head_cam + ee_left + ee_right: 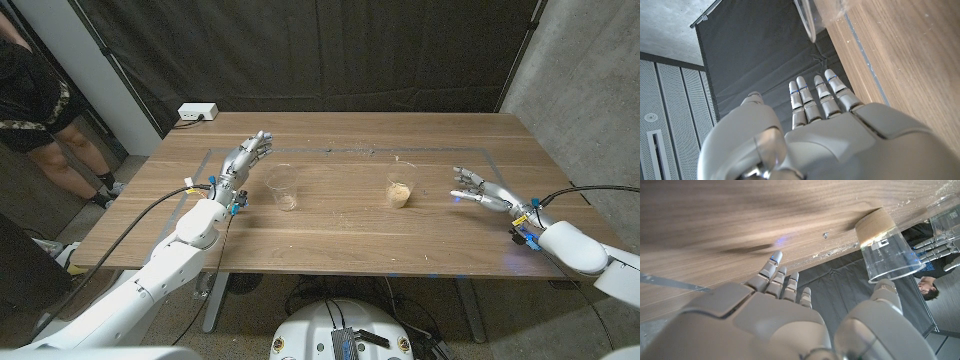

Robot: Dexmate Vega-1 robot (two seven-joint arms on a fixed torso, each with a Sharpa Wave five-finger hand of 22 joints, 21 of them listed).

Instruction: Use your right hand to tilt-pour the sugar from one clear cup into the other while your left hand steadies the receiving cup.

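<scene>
Upright, both clear cups [283, 186] stand apart.

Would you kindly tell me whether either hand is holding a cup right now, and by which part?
Nothing is held. The left hand is open beside the empty cup, and the right hand is open, apart from the sugar cup.

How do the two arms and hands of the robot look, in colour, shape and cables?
Both arms are smooth white shells; a black cable runs along the left one. The left hand and right hand are silver-grey metal with segmented fingers carrying thin blue rings. Small blue fittings sit at each wrist.
</scene>
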